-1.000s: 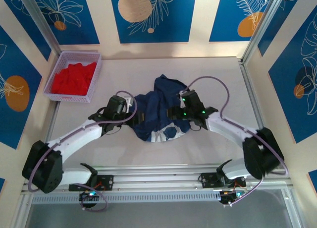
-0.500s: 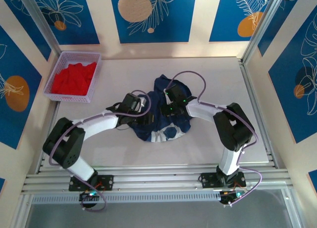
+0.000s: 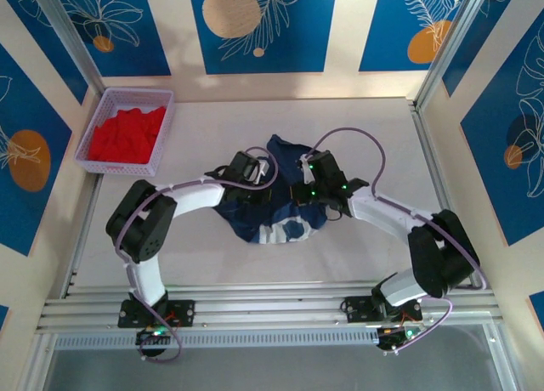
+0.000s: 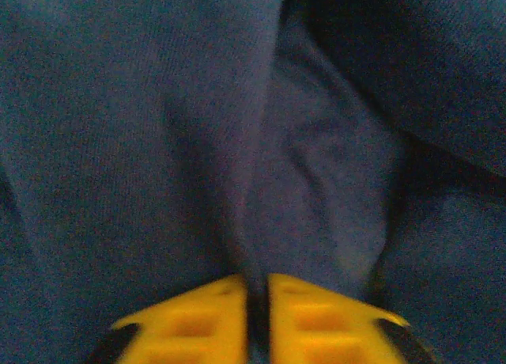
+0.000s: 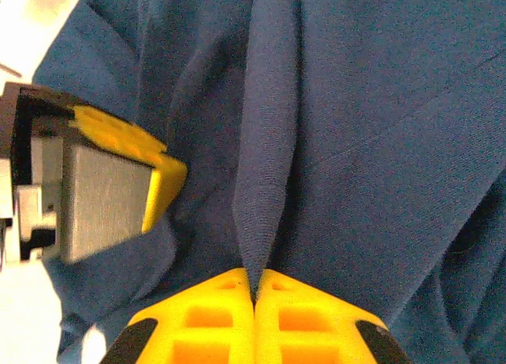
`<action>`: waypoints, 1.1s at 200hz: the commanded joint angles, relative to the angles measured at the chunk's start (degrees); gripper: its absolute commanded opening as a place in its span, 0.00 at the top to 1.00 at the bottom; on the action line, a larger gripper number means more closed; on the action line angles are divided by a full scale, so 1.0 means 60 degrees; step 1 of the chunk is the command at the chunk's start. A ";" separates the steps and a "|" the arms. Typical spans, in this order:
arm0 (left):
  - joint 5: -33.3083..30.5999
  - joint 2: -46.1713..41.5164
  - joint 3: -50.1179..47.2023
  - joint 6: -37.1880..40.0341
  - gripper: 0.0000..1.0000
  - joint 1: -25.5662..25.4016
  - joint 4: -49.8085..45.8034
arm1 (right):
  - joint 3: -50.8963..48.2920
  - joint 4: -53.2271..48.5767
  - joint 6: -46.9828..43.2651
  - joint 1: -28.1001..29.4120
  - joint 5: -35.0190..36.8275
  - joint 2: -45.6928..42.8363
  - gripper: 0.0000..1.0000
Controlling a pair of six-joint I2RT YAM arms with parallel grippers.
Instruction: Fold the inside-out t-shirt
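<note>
Your right hand (image 5: 254, 289) is clamping shut on a raised ridge of navy cloth, with the fold running straight up out of its grip. Your left hand (image 4: 254, 301) is doing the same just beside it, closed on its own pinch of the t-shirt (image 3: 255, 223). Both hands are sitting close together over the middle of the bundle.

The t-shirt is lying crumpled in the centre of the bench (image 3: 195, 123), with a pale print showing at its near edge. It's well apart from the basket (image 3: 140, 91) of red cloth (image 3: 126, 134) in the far left corner.

As I'm reading it, you're setting up to open this heap out before making any fold. So you're wanting a slow lift, both hands rising together and then drawing apart so the cloth is hanging and spreading. Be watching that each pinch is catching one layer rather than several; I can't tell how many are in there. If the whole bundle is coming up as a lump, you're better off setting it down and regripping nearer a hem.
</note>
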 commanded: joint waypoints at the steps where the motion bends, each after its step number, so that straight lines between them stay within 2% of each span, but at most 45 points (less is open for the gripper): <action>1: 0.0256 -0.1001 0.0220 0.0459 1.00 0.0112 -0.0035 | 0.0022 -0.0583 -0.0244 -0.0328 0.0116 -0.0964 0.95; 66: 0.0202 -0.5971 -0.1267 0.1089 1.00 0.1238 -0.0956 | 0.0585 -0.1987 -0.1429 -0.1211 0.0807 -0.3311 0.94; 109: -0.0180 -0.7627 -0.1839 0.1295 1.00 0.1394 -0.2029 | 0.0152 -0.2841 -0.0635 -0.1242 0.1436 -0.4113 0.95; 135: 0.0305 -0.8150 -0.2876 0.0854 1.00 0.1394 -0.2124 | -0.0844 -0.3310 0.0369 -0.1241 0.1505 -0.4346 0.94; 158: 0.0722 -0.7887 -0.3477 0.0332 1.00 0.1394 -0.1893 | -0.1476 -0.2986 0.0779 -0.1178 0.1033 -0.4014 0.91; 176: 0.0829 -0.7570 -0.3410 0.0155 1.00 0.1392 -0.1640 | -0.1466 -0.2793 0.0845 -0.1068 0.1111 -0.3507 0.89; 190: 0.0533 -0.7384 -0.3224 0.0087 1.00 0.1394 -0.1542 | -0.1209 -0.2898 0.0751 -0.1011 0.1363 -0.3078 0.85; 220: 0.0541 -0.6874 -0.2481 0.0218 1.00 0.1391 -0.1505 | -0.0609 -0.3066 0.0383 -0.0745 0.1982 -0.2748 0.72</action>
